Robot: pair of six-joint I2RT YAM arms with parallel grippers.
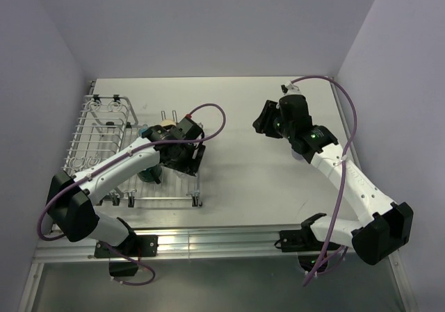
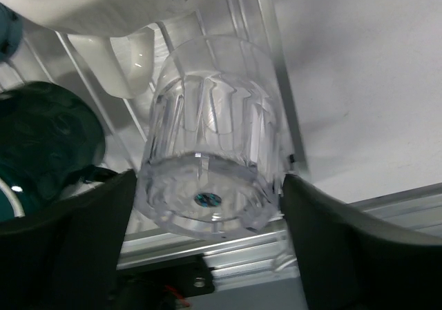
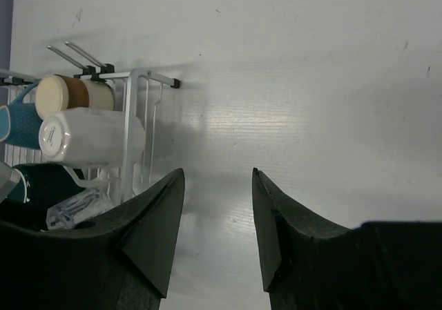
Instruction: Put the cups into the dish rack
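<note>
Tumbler [image 2: 210, 165] sits at the rack's [image 1: 97, 126] right edge beside the teal mug [image 2: 41, 144]. Our left jaws open to release it, seemingly seated, while right jaws hang open, empty.

mugs [image 3: 90, 139] crowd tumbler [image 2: 210, 165], open table [image 1: 264, 180] rightward

In the top view the left arm [image 1: 132, 160] covers the dish rack [image 1: 97, 128] at its 3 o'clock side, leaving only slivers of the dark teal mug [image 1: 149, 174] and brown metal-lined cup [image 1: 167, 124]. The left wrist view cuts the white mug [image 2: 103, 6] at 11 o'clock, and whether the left gripper [image 2: 208, 182] presses the clear glass tumbler [image 2: 214, 137] is unclear. The right wrist view cuts the light blue mug [image 3: 17, 125] at 9 o'clock, and the right gripper [image 3: 217, 177] half hides the clear glass tumbler.
</note>
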